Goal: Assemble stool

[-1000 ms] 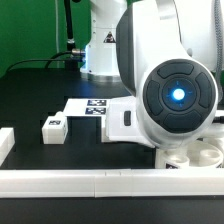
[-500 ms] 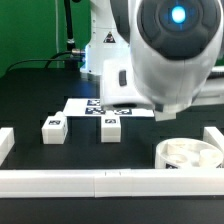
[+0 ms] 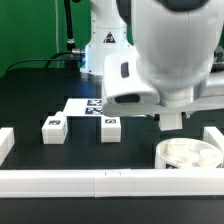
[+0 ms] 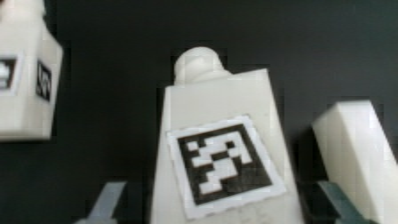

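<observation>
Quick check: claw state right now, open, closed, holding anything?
Claw: closed, holding a tagged stool leg between its fingertips.

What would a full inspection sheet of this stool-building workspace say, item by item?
Surface: black table, white rails along its edges.
Job's things: round seat lying flat; first leg and second leg loose, apart from it.
Clutter: marker board only.
Grippers: gripper closed, fingertips holding a tagged leg.
Cables: black cable behind the arm's base.
Surroundings: green backdrop.
</observation>
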{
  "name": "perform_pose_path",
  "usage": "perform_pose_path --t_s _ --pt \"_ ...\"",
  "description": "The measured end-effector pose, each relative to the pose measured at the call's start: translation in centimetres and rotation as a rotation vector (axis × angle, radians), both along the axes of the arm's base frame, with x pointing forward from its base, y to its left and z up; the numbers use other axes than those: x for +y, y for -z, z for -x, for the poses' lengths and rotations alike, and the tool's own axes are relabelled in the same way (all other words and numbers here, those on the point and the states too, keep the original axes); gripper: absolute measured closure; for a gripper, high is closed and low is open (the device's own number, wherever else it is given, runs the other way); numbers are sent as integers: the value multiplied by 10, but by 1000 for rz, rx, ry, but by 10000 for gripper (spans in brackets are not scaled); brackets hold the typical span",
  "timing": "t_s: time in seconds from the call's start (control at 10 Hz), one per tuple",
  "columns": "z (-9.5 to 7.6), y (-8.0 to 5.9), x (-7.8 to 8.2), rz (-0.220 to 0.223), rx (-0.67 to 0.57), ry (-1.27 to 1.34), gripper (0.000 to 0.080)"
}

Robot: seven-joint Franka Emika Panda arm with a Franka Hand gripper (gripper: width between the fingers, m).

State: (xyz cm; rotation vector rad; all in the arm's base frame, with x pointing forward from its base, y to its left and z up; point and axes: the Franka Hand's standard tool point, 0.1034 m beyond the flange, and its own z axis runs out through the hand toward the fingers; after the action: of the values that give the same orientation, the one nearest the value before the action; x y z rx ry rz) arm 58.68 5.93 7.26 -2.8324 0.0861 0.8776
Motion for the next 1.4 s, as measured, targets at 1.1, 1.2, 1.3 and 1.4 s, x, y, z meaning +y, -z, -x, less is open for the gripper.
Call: perform_pose_path --t_s 1.1,1.2,1.3,1.4 --pt "-44 -43 17 88 -774 120 474" --pt "-49 -44 17 95 -863 129 474" --pt "-47 -41 19 98 -892 129 474" --pt "-46 -39 26 96 -888 152 474"
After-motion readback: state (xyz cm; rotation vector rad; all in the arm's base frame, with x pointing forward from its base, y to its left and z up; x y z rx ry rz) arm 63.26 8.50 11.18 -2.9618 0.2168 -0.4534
